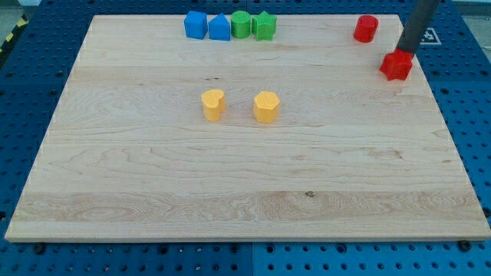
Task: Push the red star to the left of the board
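Observation:
The red star (396, 66) lies near the board's right edge, toward the view's top. My tip (403, 52) is at the star's upper right side, touching or nearly touching it; the dark rod rises from there to the view's top right. A second red block (366, 28), rounded or cylinder-like, sits up and to the left of the star near the top edge.
The wooden board (245, 192) fills most of the view. A row along the top edge holds two blue blocks (196, 24) (220, 27) and two green blocks (241, 24) (265, 25). Two yellow blocks (212, 104) (266, 106) stand near the middle.

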You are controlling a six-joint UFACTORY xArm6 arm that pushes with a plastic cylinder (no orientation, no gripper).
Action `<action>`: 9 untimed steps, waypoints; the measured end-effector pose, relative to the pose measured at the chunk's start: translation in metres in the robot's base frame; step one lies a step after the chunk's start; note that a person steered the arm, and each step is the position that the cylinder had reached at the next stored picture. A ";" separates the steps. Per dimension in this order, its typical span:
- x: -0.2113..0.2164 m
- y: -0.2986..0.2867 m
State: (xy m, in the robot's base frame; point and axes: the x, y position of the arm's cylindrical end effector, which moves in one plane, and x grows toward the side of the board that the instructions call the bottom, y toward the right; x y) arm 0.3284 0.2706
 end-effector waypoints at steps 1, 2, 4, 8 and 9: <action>0.042 0.000; 0.075 -0.001; 0.078 0.017; 0.055 -0.021; 0.053 -0.050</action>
State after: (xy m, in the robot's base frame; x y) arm 0.3812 0.2211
